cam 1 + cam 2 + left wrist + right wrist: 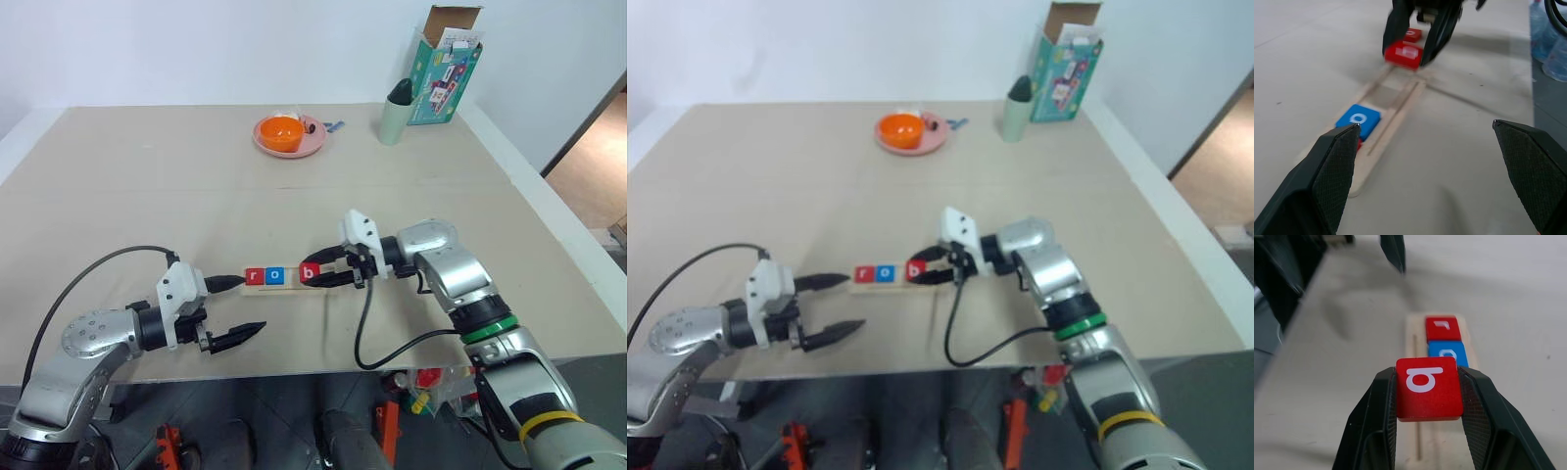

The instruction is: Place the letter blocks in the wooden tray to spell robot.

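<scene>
Red r block (255, 276) and blue o block (277, 276) already sit in the wooden tray (286, 287), so two of five done; from the left eye the right pincer (312, 274) is clamped on the red b block (309, 273) in the air over the tray's right part, not let go yet; left pincer (251, 305) hangs wide open and empty just beside the tray's near end. Second o and t are left, I'd say. Left wrist view: another red block (1412, 35) lies behind the b, letter unreadable. Right wrist view: b sits squarely between the fingers (1376, 426). Surface (147, 196) is beige, with a pink plate (309, 145) holding an orange bowl (281, 132), a green cup (396, 117) and an open box (446, 69) at the back; white wall behind.
</scene>
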